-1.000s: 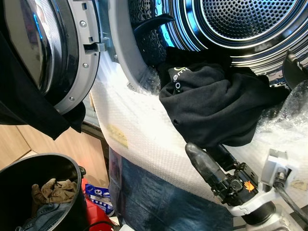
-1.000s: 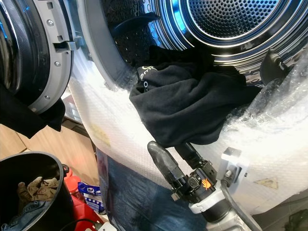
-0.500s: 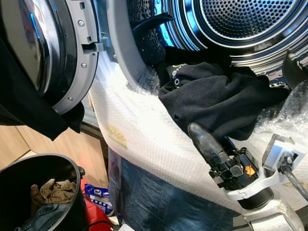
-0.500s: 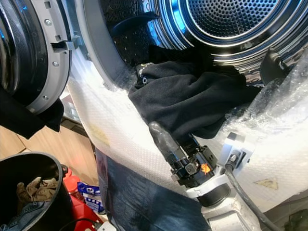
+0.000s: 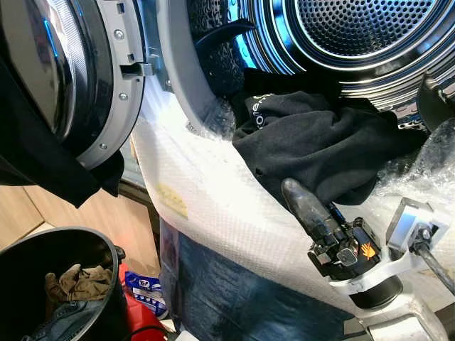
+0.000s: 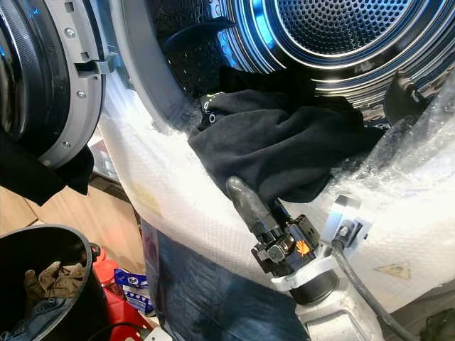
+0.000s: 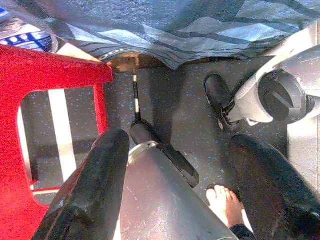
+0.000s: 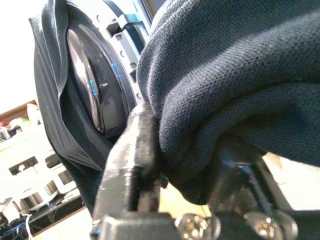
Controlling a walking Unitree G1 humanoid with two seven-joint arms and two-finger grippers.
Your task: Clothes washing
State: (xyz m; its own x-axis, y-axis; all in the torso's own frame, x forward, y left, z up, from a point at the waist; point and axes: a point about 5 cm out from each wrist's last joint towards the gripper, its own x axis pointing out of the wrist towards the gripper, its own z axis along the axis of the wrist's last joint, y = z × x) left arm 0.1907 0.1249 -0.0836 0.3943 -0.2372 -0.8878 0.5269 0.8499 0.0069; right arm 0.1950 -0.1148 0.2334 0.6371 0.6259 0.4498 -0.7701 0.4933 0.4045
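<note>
A black garment (image 5: 320,142) with a small white logo hangs out of the washing machine drum (image 5: 370,28) over the front lip. My right gripper (image 5: 307,195) is at the garment's lower hem, pointing up and left. One black finger (image 5: 298,202) lies outside the cloth and the other is hidden under it. In the right wrist view a thick fold of the black garment (image 8: 225,90) sits between the two fingers (image 8: 132,160), which are shut on it. My left gripper (image 7: 180,165) hangs open above the floor with nothing between its fingers.
The round door (image 5: 78,71) stands open at left with a black cloth (image 5: 35,156) draped over it. White bubble wrap (image 5: 206,199) pads the machine's front. A black bucket (image 5: 106,270) holding clothes (image 5: 75,280) stands below left. A red stool (image 7: 40,70) and a person's bare foot (image 7: 225,202) are near my left arm.
My right gripper has moved up and to the right under the garment's hem. The hanging lower edge of the garment has been lifted and bunched toward the drum.
</note>
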